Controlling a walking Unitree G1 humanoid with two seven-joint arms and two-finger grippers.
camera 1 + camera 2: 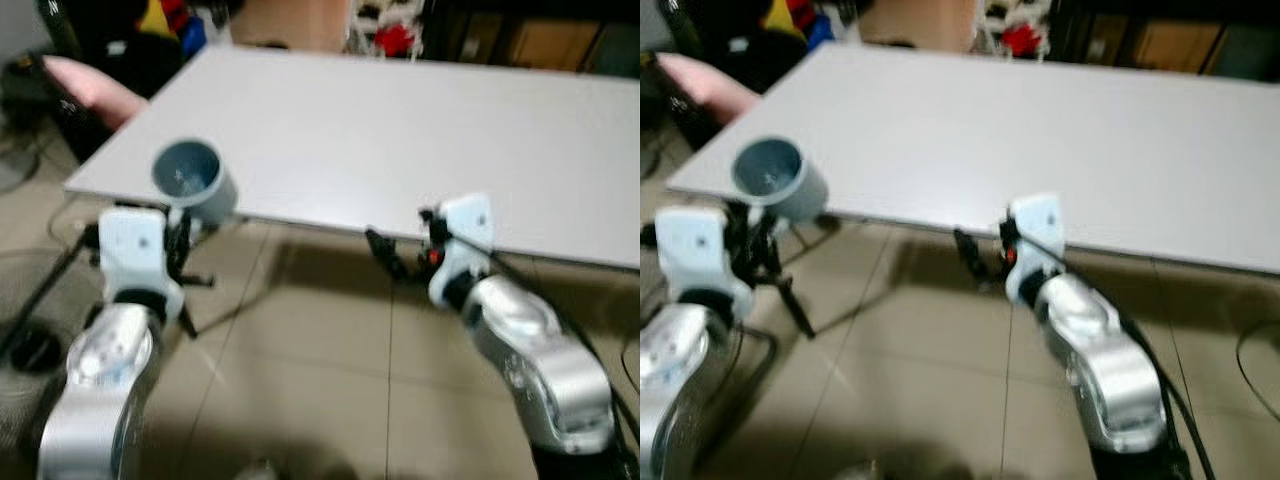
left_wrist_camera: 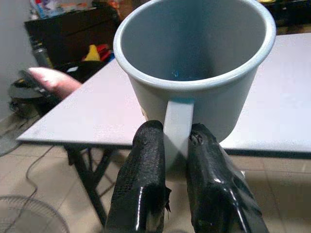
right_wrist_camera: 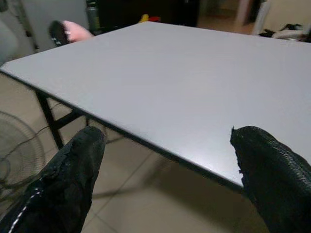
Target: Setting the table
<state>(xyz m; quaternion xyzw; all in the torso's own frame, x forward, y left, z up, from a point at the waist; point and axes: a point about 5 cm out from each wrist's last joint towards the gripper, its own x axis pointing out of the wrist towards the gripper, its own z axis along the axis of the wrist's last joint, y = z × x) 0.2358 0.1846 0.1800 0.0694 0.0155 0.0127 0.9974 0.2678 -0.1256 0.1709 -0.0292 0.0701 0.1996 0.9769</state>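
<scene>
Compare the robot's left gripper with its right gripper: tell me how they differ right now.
The left gripper has its jaws shut on the handle of a grey mug; the right gripper has its jaws wide open and holds nothing. The left gripper sits at the table's near left corner, while the right gripper is further along that near edge. Both are at the near edge, with black fingers.

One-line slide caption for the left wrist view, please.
Left pincer shut on the handle of a grey-blue mug, held upright before the near edge of a white table.
</scene>
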